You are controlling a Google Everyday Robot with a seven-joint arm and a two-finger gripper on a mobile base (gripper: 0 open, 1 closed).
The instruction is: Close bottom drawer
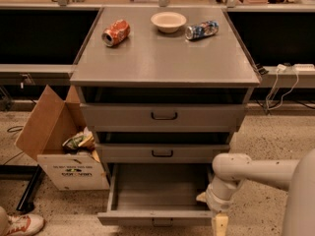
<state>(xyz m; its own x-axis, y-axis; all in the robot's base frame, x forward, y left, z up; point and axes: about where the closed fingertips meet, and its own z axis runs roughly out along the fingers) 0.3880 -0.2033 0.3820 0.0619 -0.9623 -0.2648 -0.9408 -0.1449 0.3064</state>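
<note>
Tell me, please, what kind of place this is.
Probably a lab or workshop: a grey metal cabinet, benches with cables behind it, and a box of waste on a speckled floor. The tool hangs at the open bottom drawer's front.

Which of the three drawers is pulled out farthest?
The bottom drawer: its bare inside shows, unlike the top drawer and middle drawer. The end effector is by its front right corner.

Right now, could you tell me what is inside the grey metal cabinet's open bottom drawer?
The wide grey bottom drawer shows only bare tray floor. Its right front corner is hidden by the white arm, whose gripper hangs there.
</note>
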